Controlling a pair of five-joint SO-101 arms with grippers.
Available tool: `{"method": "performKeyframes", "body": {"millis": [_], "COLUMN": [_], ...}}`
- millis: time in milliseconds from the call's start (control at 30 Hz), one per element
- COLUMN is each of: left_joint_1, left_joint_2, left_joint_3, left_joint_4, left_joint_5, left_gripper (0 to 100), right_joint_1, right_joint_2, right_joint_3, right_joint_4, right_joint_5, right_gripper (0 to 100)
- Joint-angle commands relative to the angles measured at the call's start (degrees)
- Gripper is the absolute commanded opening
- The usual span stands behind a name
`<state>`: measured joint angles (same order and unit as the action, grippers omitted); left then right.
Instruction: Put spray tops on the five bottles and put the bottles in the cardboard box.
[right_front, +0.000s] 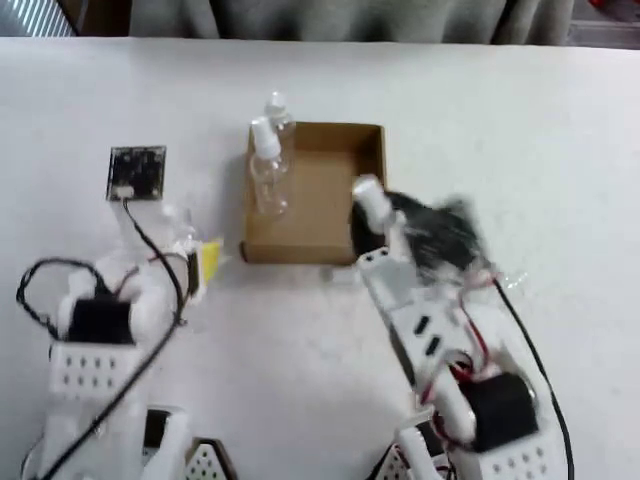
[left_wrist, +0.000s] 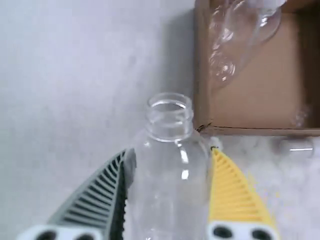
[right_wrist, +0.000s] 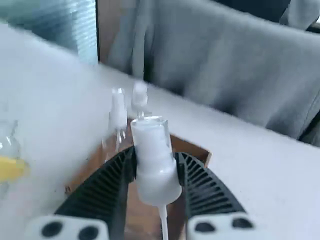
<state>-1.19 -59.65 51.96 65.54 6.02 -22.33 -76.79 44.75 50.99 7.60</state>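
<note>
Clamped in the left gripper (left_wrist: 171, 155), a clear, uncapped bottle (left_wrist: 167, 175) is held just beside the cardboard box (left_wrist: 250, 107). A white spray top (right_wrist: 151, 145) with thin dip tube is pinched by the right gripper (right_wrist: 155, 154) at the box's rim; two capped bottles are standing inside.

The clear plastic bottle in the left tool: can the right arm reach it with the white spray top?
Probably yes: the clear plastic bottle has a bare, open neck, and just the brown cardboard box sits in between.
</note>
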Motion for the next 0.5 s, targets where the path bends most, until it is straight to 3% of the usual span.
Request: {"method": "performKeyframes", "body": {"millis": [0,200,467], "left_joint_1": [2.77,9.1,23.08], "left_joint_2": [-8.66,-21.93,-39.08], "left_joint_3": [-0.62,-0.79,2.73], "left_joint_4": [0.09,0.18,-0.18], "left_joint_5": [-0.79,-0.88,-0.88], "left_gripper": [2,2,2], "right_joint_1": [-0.4,-5.23,-14.99], "right_joint_2": [-3.47,-3.3,-3.12], "right_joint_3": [-6.24,-14.86,-25.93], "right_joint_4": [-3.74,-5.49,-14.2], "right_joint_5": [-3.69,-10.55,-10.55], "right_gripper": [1.6,1.6,1.6]}}
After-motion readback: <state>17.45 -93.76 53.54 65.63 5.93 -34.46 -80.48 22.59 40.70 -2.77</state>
